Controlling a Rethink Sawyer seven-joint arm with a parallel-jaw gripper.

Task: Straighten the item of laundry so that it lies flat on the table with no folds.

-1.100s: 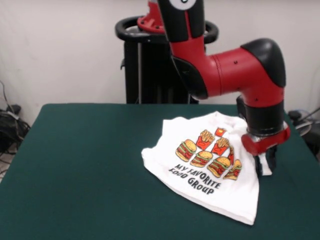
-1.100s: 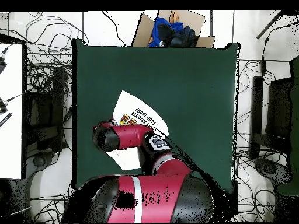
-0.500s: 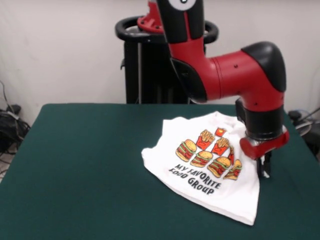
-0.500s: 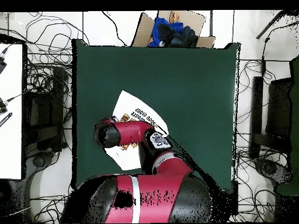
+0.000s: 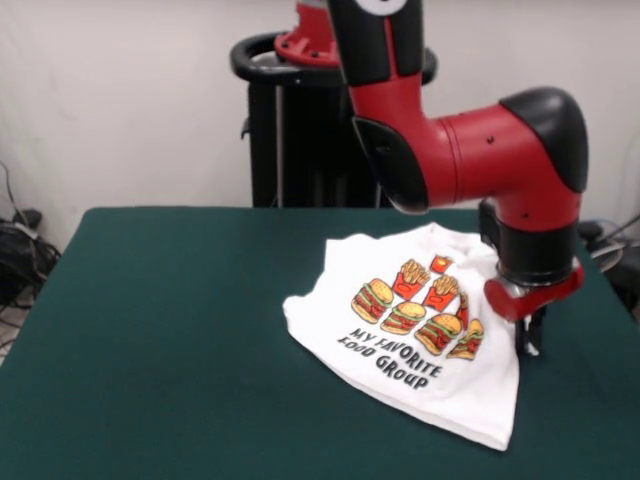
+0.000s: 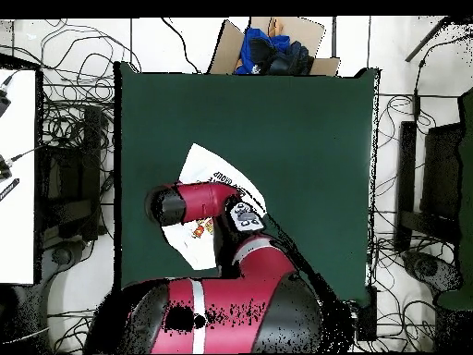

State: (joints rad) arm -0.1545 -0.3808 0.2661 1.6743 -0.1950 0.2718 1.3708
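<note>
From the front I see the T-shirt (image 5: 415,335) lying print-up on the green surface (image 5: 160,330), right of centre, its lower hem skewed and one edge rumpled. My hand (image 5: 531,338) hangs at the shirt's right edge, tips down at the cloth; it is clenched. From overhead, the arm (image 6: 199,203) covers much of the shirt (image 6: 212,171), which sits toward the left of the surface (image 6: 305,139), with the hand hidden under the wrist.
</note>
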